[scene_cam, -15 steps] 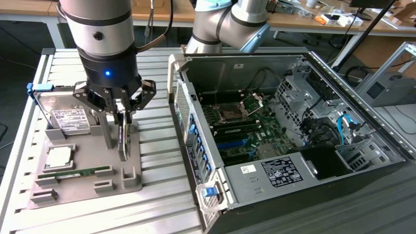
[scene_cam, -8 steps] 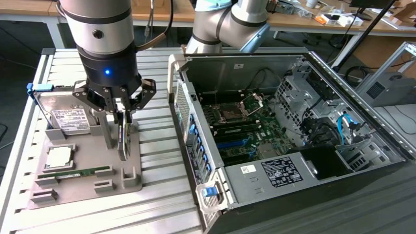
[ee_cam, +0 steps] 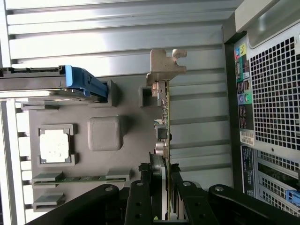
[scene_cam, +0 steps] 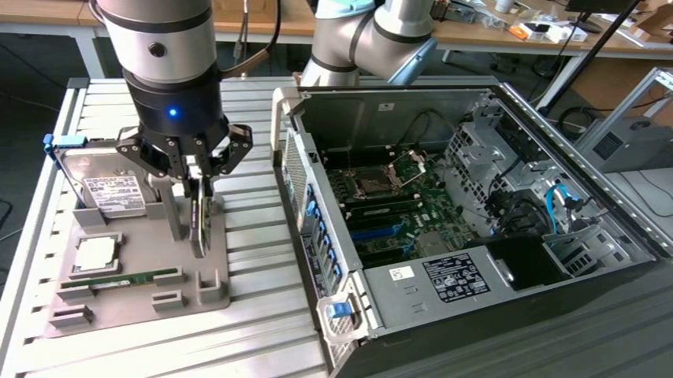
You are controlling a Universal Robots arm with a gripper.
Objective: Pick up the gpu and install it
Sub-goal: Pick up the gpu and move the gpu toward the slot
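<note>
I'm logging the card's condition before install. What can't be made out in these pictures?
- gpu faces: nearly edge-on in both views, nothing on them reads.
- Its end under the claw: wrist view, covered by the claw closed on it.
- Hard drive label text: exterior view, too small.
- Computer case: wrist view, cut off by the picture's edge.
</note>
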